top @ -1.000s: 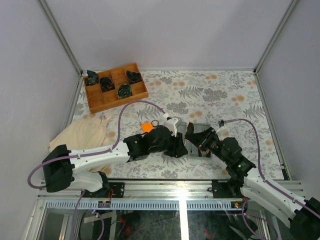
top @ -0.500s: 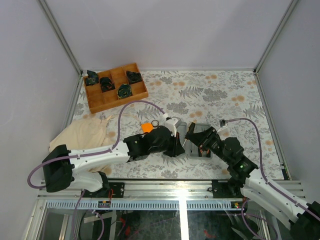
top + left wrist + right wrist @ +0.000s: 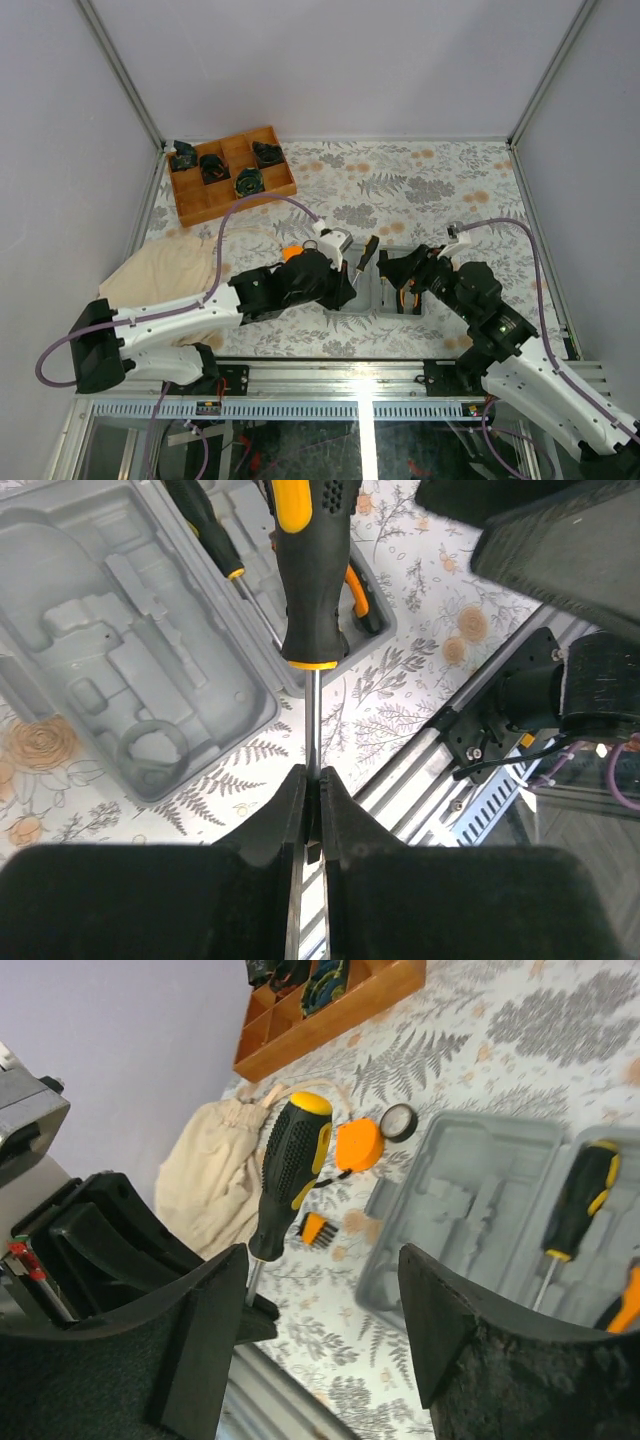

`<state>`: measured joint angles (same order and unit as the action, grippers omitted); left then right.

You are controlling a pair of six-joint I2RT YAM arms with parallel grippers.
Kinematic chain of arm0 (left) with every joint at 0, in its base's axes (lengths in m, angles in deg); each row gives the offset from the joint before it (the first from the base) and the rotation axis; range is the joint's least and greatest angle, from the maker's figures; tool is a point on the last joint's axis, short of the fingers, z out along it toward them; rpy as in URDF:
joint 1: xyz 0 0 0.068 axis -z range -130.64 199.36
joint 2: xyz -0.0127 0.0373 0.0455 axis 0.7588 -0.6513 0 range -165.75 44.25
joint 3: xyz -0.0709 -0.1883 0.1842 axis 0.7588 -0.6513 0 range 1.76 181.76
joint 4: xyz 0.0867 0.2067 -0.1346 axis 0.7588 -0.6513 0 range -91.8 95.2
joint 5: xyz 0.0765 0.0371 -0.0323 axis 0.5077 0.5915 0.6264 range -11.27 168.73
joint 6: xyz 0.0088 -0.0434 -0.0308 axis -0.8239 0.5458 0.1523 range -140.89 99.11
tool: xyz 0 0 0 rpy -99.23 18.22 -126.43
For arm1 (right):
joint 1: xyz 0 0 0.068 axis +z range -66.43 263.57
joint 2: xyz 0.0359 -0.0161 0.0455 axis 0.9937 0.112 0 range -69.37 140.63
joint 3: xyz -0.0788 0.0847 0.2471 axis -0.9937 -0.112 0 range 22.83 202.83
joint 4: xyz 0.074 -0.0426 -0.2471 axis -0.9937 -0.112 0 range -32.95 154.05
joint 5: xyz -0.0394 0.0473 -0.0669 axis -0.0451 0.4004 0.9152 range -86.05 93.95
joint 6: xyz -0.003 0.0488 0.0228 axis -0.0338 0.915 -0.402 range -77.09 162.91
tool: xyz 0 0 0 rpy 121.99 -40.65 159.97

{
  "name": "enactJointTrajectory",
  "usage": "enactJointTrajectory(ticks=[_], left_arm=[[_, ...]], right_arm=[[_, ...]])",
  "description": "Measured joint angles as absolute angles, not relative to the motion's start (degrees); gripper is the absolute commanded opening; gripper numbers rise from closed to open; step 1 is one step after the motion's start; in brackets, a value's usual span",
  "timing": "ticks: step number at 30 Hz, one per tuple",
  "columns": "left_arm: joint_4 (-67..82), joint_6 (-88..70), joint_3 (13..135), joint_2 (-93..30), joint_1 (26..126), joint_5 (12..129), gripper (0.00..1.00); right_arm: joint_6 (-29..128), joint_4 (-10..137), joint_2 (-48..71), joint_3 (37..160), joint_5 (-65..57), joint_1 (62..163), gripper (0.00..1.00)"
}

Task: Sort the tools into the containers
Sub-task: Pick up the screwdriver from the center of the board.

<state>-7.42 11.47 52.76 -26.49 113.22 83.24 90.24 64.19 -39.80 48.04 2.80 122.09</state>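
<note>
My left gripper (image 3: 312, 780) (image 3: 347, 276) is shut on the bare metal shaft of a black-and-yellow screwdriver (image 3: 305, 570) (image 3: 366, 252) (image 3: 293, 1165), which it holds above the open grey case (image 3: 100, 630) (image 3: 376, 300) (image 3: 470, 1195). Just to the screwdriver's right my right gripper (image 3: 322, 1260) (image 3: 393, 268) stands open with nothing between its fingers. A second screwdriver (image 3: 580, 1205) (image 3: 215, 535) and orange-handled pliers (image 3: 357, 595) (image 3: 625, 1305) lie in the case. An orange tape measure (image 3: 358, 1145) (image 3: 292, 254), a black ring (image 3: 400, 1120) and a small orange bit holder (image 3: 315, 1228) lie on the table left of the case.
A beige cloth bag (image 3: 165, 275) (image 3: 215, 1180) lies at the near left. A wooden divided tray (image 3: 230, 175) with black parts stands at the far left corner. The metal rail at the table's near edge (image 3: 470, 750) runs just below the left gripper.
My right gripper has opened, let go of the screwdriver and drawn back to the right. My left gripper has shut on the shaft and now carries the screwdriver alone.
</note>
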Motion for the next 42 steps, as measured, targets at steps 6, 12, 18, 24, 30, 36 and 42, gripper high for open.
enactJointTrajectory(ticks=[6, 12, 18, 24, 30, 36, 42], left_arm=[[-9.3, 9.6, 52.8, -24.4, 112.2, 84.1, 0.00], [-10.2, 9.0, 52.8, -21.6, 111.9, 84.4, 0.00], [-10.4, 8.5, 52.8, -18.6, 111.8, 84.6, 0.00], [-11.3, 8.1, 52.7, -17.4, 109.9, 84.1, 0.00], [-11.5, 8.1, 52.0, -16.5, 105.6, 81.4, 0.00], [-11.6, 8.1, 51.6, -16.4, 104.9, 79.1, 0.00], [-11.6, 7.5, 51.6, -16.7, 104.9, 76.5, 0.00]], right_arm=[[77.1, 61.9, -38.6, 51.5, 5.1, 122.1, 0.76], [63.0, 59.6, -33.7, 56.1, 2.9, 122.1, 0.80], [52.6, 58.8, -26.6, 61.5, -1.1, 122.1, 0.80], [45.2, 59.7, -25.5, 61.6, -4.6, 122.2, 0.81], [38.7, 60.0, -25.4, 63.0, -6.2, 124.2, 0.81], [29.9, 60.0, -25.8, 63.9, -6.2, 129.6, 0.83], [13.5, 61.6, -28.4, 62.3, -6.1, 132.3, 0.88]])
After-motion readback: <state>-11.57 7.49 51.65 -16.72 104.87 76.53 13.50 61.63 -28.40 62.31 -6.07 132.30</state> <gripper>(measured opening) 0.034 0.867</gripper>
